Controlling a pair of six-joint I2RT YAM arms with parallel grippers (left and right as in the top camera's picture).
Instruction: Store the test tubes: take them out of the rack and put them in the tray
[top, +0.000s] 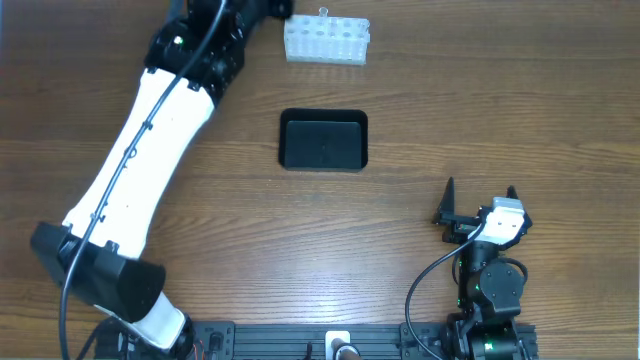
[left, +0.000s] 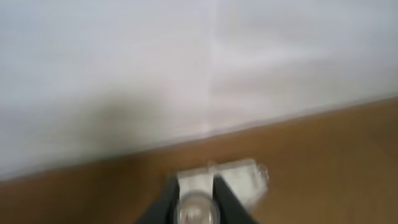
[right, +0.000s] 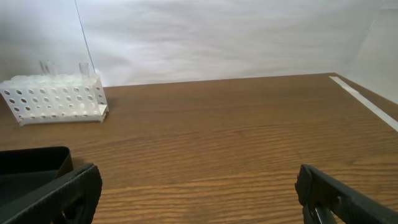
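The white test tube rack stands at the table's far edge; a clear tube sticks up from it. In the right wrist view the rack shows two tubes standing in it. The black tray lies in the middle of the table. My left gripper is lifted just left of the rack and is shut on a clear test tube, with the rack a little beyond it. My right gripper stands open and holds nothing, near the table's front right.
A white wall rises right behind the rack. The left arm stretches diagonally across the table's left half. Bare wood lies between the tray and the right gripper.
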